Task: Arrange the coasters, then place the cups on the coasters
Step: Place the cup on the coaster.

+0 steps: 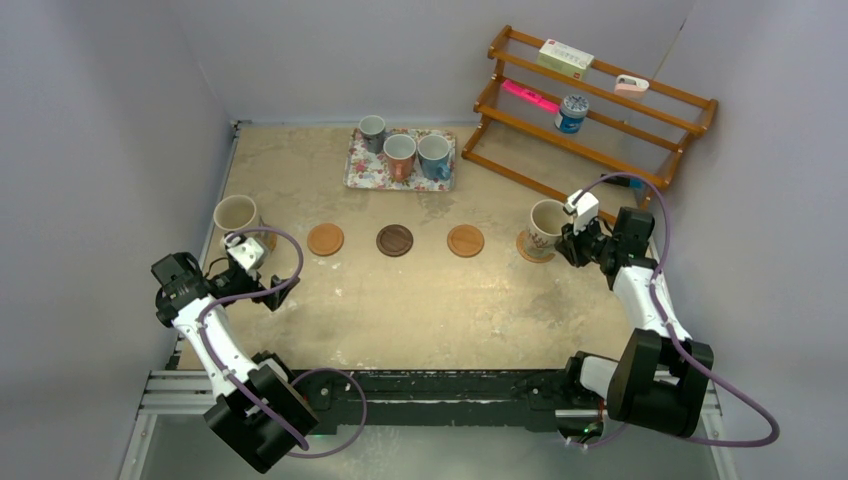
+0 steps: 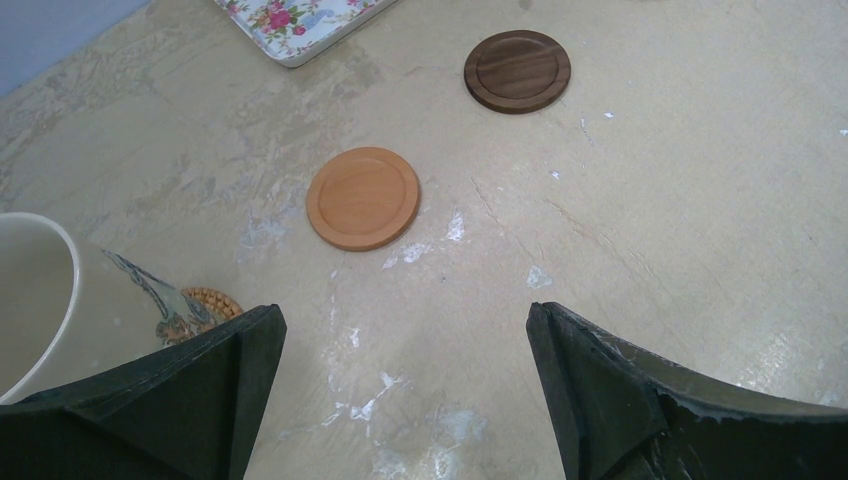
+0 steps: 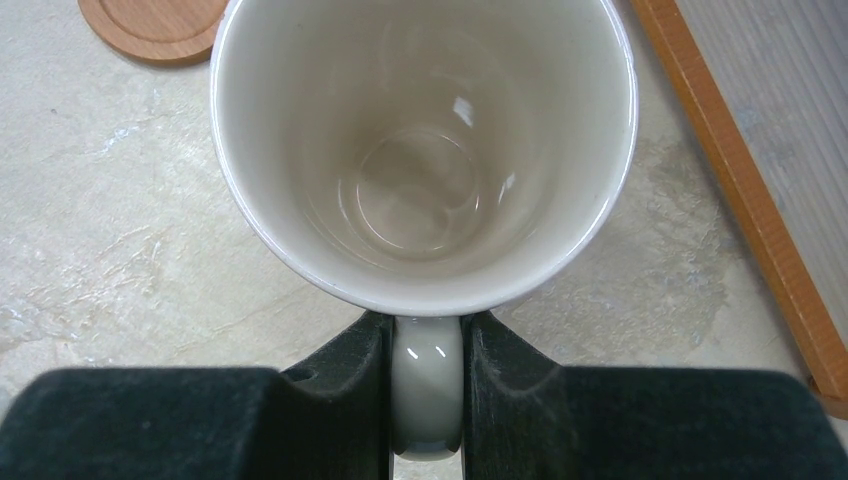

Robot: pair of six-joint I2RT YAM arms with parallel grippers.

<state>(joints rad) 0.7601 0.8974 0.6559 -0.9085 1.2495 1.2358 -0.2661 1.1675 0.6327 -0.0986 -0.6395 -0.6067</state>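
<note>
Right jaws pinch the handle (image 3: pixel 427 385) of a cream mug (image 3: pixel 425 150); left jaws gape wide, empty.
That mug stands over a coaster (image 1: pixel 524 250) at the row's right end (its twin (image 1: pixel 236 215) sits far left on a woven one (image 2: pixel 212 300)); three bare coasters (image 1: pixel 394 240) lie between, and three mugs (image 1: pixel 399 152) stand on the floral tray (image 1: pixel 360 175).

Worn beige table (image 1: pixel 420 310) boxed in by plain pale walls (image 1: pixel 350 50)
The tabletop is mottled tan, scuffed with whitish scratches and patches, under even light with only soft shadows; grey-lilac panels close it in behind, on the left and on the right; a stepped wooden rack (image 1: pixel 620 145) of orange-brown rails stands slanted in the far right corner; a metal rail frame (image 1: pixel 170 390) runs along the near edge
</note>
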